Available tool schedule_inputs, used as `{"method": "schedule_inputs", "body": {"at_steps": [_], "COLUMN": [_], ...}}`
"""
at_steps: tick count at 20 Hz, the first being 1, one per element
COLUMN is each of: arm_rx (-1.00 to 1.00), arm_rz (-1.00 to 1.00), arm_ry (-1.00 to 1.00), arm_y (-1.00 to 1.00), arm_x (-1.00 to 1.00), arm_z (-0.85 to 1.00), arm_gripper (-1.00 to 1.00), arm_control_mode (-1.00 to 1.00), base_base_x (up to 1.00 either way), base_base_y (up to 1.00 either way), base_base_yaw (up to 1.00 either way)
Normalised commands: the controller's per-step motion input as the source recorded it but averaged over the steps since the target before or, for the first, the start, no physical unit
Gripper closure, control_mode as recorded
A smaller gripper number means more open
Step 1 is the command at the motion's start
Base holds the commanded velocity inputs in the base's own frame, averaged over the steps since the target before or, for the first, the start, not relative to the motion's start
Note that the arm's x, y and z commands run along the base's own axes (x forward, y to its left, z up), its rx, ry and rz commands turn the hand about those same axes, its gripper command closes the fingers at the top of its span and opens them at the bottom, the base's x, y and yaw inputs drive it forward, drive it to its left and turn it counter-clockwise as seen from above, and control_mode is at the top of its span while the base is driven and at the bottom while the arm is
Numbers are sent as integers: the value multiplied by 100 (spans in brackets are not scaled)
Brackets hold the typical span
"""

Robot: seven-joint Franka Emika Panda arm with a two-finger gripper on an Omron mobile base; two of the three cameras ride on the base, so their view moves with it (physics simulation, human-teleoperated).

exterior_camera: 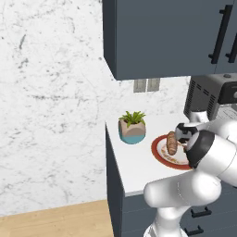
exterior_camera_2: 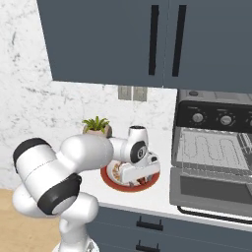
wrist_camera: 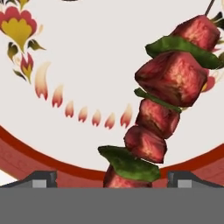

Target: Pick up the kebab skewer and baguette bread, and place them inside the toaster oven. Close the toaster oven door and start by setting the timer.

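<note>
The kebab skewer [wrist_camera: 164, 105], dark red meat chunks with green pieces, lies on a white plate with a red rim [wrist_camera: 39, 153]. My gripper [wrist_camera: 112, 179] hovers close over the plate, open, its two fingertips standing either side of the skewer's near end without touching it. The baguette bread [exterior_camera: 172, 142], a stubby tan loaf, rests on the same plate [exterior_camera: 155, 151] beside my hand. The toaster oven [exterior_camera_2: 216, 115] stands to the right of the plate, its door [exterior_camera_2: 214, 191] folded down open and a wire rack [exterior_camera_2: 211, 150] showing inside. Knobs sit above the opening.
A potted plant [exterior_camera: 133, 127] stands on the counter left of the plate, near the wall. Dark upper cabinets [exterior_camera_2: 147, 39] hang above. The counter's left edge [exterior_camera: 113, 157] lies just past the plant; drawers run under the counter.
</note>
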Motion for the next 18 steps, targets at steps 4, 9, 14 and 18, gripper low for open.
{"method": "schedule_inputs", "body": {"at_steps": [4, 9, 14, 18], "arm_rx": [0, 0, 0, 3], "arm_rz": [0, 0, 0, 0], "arm_ry": [-3, -9, -8, -1], "arm_y": [0, 0, -4, 0], "arm_x": [1, 2, 1, 11], "arm_z": [-4, 0, 0, -4], "arm_gripper": [-100, -100, -100, -100], "arm_control_mode": [-100, -100, -100, -100], "base_base_x": [0, 0, 0, 0], "base_base_y": [0, 0, 0, 0], "base_base_yaw": [0, 0, 0, 0]}}
